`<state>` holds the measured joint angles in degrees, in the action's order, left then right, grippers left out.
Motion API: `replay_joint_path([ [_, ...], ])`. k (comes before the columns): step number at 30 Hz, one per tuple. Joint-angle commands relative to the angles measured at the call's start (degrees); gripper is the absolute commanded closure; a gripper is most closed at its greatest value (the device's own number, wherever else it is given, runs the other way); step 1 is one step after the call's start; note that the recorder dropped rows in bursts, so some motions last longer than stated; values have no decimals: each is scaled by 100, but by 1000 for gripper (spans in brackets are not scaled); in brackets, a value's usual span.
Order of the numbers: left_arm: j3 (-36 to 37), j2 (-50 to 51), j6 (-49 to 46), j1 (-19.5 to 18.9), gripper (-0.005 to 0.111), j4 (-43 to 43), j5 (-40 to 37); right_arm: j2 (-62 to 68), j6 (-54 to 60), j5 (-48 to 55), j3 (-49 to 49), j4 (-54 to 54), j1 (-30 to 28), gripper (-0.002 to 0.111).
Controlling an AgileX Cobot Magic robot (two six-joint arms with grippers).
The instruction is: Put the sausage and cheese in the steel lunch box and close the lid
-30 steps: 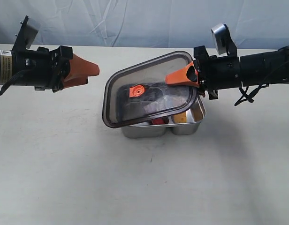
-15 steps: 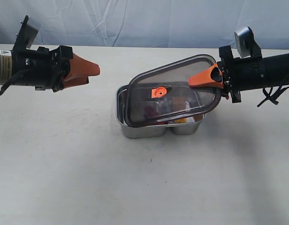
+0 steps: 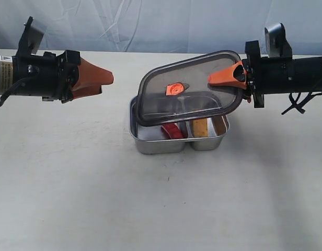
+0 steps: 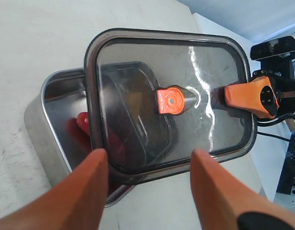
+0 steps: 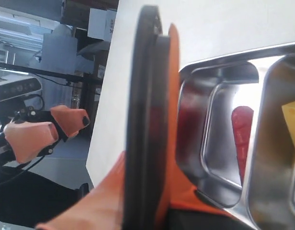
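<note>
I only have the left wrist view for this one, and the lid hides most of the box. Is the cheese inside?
Observer: Yes, the cheese lies in the smaller compartment of the box.
Operator: Is the lid seated?
Observer: No. The lid is tilted, with its held end raised above the box. I cannot tell whether the low end touches the rim.
Operator: How is it gripped?
Observer: The right tool is clamped on the lid's edge, one side on each face.
</note>
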<state>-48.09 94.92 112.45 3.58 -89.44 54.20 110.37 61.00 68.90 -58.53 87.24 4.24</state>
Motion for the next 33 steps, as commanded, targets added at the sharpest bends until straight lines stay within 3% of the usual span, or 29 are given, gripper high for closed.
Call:
replay_joint_path([
  [1, 6, -15, -25, -3, 56, 111, 40, 190, 96, 106, -9, -105, -23, 109],
  [27, 6, -15, -69, -3, 56, -84, 67, 640, -88, 106, -348, -423, -23, 109],
  [33, 6, -15, 15, -3, 56, -139, -315, 370, -105, 106, -348, -423, -23, 109],
])
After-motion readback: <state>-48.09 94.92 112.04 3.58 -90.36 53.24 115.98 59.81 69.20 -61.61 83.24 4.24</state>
